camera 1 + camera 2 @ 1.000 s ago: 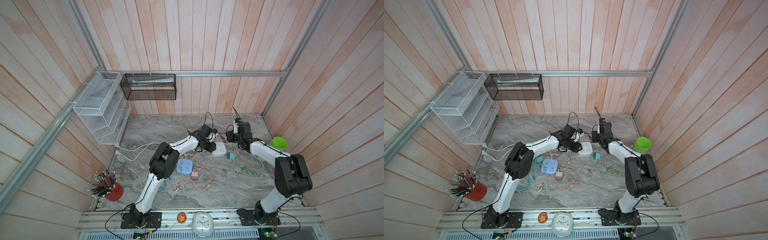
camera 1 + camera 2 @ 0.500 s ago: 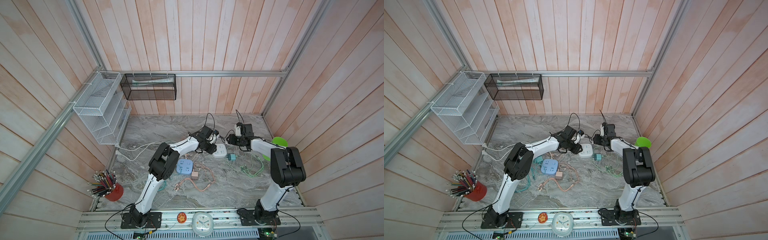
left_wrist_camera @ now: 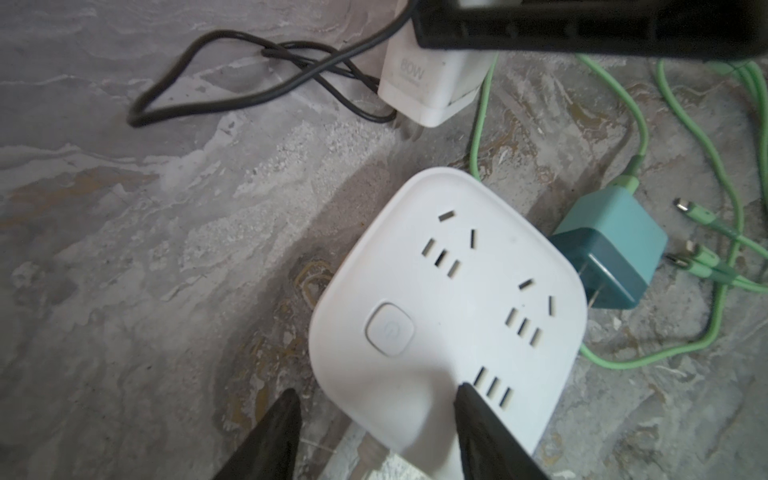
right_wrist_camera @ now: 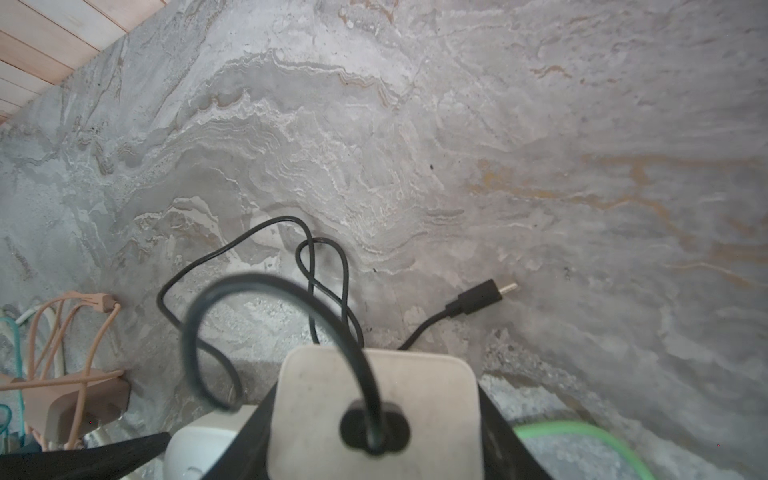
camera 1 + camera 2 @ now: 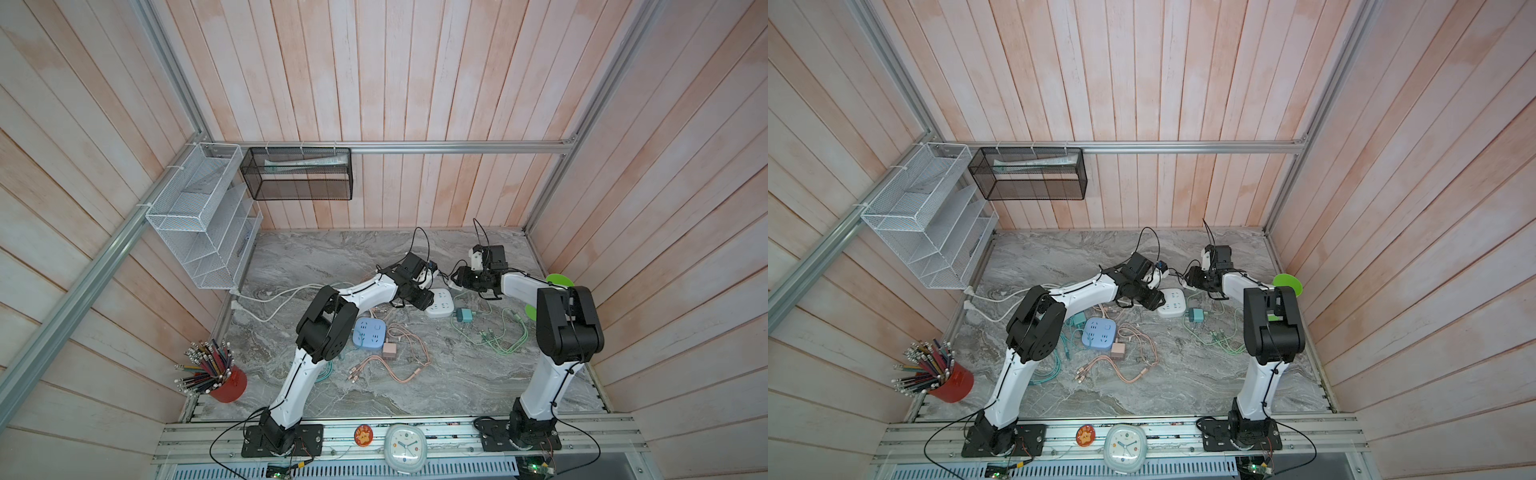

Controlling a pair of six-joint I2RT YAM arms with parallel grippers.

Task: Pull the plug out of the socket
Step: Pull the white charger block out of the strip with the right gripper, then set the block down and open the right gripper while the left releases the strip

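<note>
Plug (image 3: 428, 79), pinched by right gripper (image 4: 374, 415), hangs clear at one o'clock of socket (image 5: 441, 305); left gripper (image 3: 376, 392), fingers spread astride its corner, should rise straight without dragging it.

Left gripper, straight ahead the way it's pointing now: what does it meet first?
Most likely the white socket block: the left gripper has open jaws straddling its near corner, one fingertip over its top. Depth is unclear, so it might skim above it.

Twin high overheads; both wrist views close over socket (image 3: 449, 299)
</note>
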